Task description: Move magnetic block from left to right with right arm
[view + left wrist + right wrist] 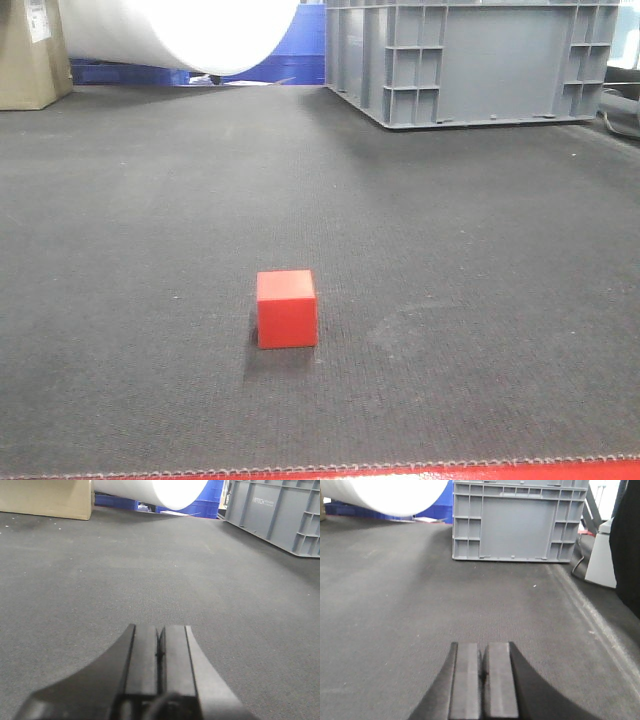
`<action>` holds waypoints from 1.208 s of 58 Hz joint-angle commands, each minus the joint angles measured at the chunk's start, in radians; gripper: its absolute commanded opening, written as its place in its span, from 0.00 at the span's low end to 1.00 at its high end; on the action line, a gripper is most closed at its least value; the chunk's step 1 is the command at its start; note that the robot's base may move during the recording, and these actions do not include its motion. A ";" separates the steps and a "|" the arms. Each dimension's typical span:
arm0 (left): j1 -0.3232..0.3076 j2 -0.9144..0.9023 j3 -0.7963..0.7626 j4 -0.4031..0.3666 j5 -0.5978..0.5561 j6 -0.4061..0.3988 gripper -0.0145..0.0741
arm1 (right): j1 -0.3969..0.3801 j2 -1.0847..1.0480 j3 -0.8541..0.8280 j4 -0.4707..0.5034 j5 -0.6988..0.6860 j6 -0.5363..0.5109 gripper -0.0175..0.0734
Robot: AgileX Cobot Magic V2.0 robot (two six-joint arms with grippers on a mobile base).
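Red block (286, 308) sits alone on the dark mat (450, 250), apparently untouched; right gripper (482, 680) and left gripper (160, 652) are held up high with fingers pressed together, empty, neither near it

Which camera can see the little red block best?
The front-facing camera. It shows the whole red block sitting by itself on the dark mat, with its top and front faces in plain sight. The left wrist camera and the right wrist camera don't show the block at all, only mat, closed black jaws and the stuff at the back.
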 commanded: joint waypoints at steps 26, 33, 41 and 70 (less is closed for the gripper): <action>-0.001 -0.007 0.008 -0.003 -0.084 -0.002 0.03 | -0.006 -0.071 0.105 0.000 -0.226 -0.010 0.25; -0.001 -0.007 0.008 -0.003 -0.084 -0.002 0.03 | -0.006 -0.067 0.105 -0.001 -0.202 -0.010 0.25; -0.001 -0.007 0.008 -0.003 -0.084 -0.002 0.03 | -0.006 -0.067 0.105 -0.001 -0.184 -0.010 0.25; -0.001 -0.007 0.008 -0.003 -0.084 -0.002 0.03 | -0.006 -0.067 0.105 -0.001 -0.154 -0.010 0.25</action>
